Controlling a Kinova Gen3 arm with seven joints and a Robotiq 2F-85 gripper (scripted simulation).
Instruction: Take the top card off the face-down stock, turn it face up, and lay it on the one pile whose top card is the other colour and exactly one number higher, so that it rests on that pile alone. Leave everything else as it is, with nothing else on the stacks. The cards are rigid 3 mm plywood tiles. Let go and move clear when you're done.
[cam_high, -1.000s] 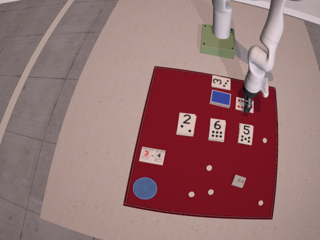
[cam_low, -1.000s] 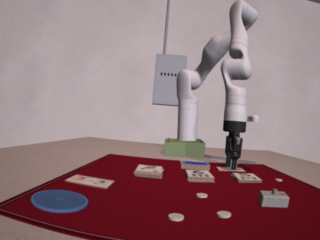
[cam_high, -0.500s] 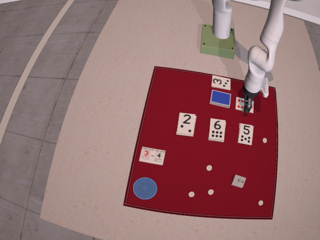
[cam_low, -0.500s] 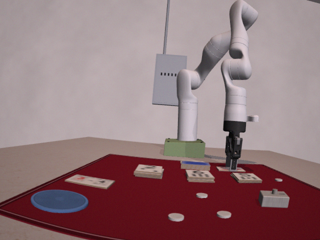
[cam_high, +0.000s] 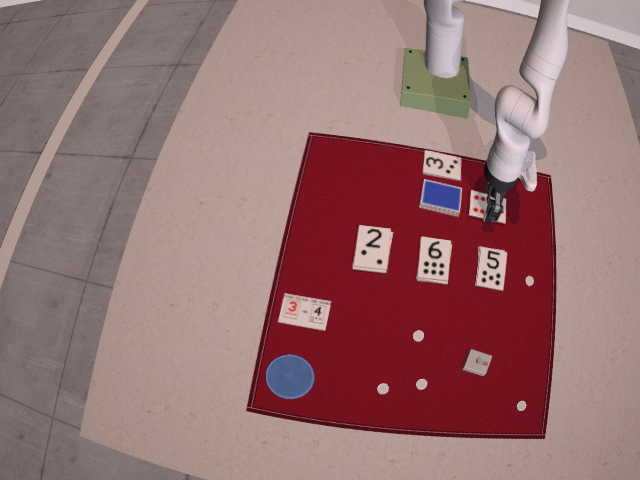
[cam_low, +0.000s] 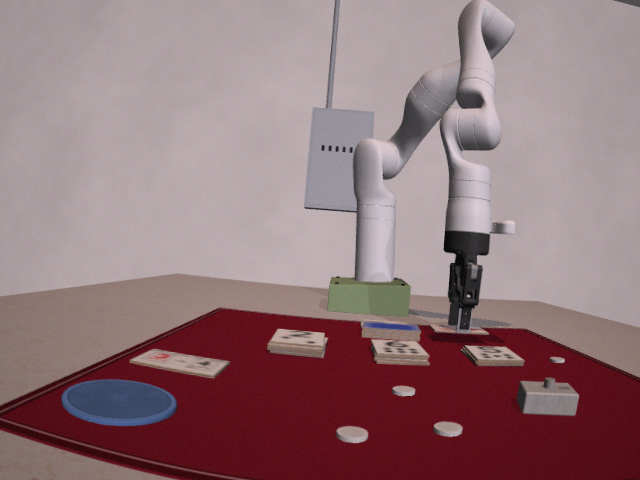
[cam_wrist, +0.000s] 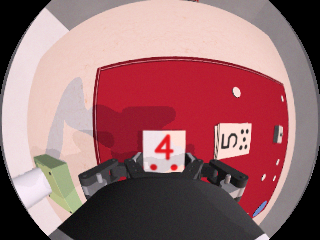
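A face-up red 4 card (cam_high: 485, 206) is held just above the red mat, right of the blue-backed stock (cam_high: 440, 196). My gripper (cam_high: 491, 214) points straight down over it, and its fingers close on the card's two side edges. The wrist view shows the red 4 (cam_wrist: 164, 150) between the finger pads. The side view shows the fingertips (cam_low: 463, 325) down at the card, just above the mat. Three face-up piles lie in a row in front: black 2 (cam_high: 373, 248), black 6 (cam_high: 434, 259) and black 5 (cam_high: 491, 267). The black 5 pile is the nearest to the gripper.
A black 3 card (cam_high: 442, 164) lies behind the stock. A rule card (cam_high: 304, 311), a blue disc (cam_high: 290, 376), several white chips such as one (cam_high: 418, 335), and a wooden block with a knob (cam_high: 477, 361) lie on the near half. The green arm base (cam_high: 435, 82) stands behind the mat.
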